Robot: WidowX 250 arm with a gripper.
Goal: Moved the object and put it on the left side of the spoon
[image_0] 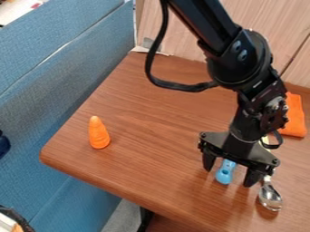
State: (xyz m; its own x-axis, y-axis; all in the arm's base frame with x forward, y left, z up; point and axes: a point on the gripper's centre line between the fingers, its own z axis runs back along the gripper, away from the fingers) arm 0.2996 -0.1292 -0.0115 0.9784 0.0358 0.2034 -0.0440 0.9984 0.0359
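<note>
My gripper hangs low over the right part of the table, its two fingers apart. A light blue object with a rounded end shows between them, with gaps to both sides; its upper part is hidden behind the gripper body. Just right of the gripper lies a metal spoon, bowl toward the front, its handle partly covered by the right finger and gripper body. The blue object is on the spoon's left.
An orange carrot-like toy stands on the left part of the brown table. Behind the arm at the right is an orange cloth. A blue padded panel runs along the table's left side, and a wooden panel borders the back.
</note>
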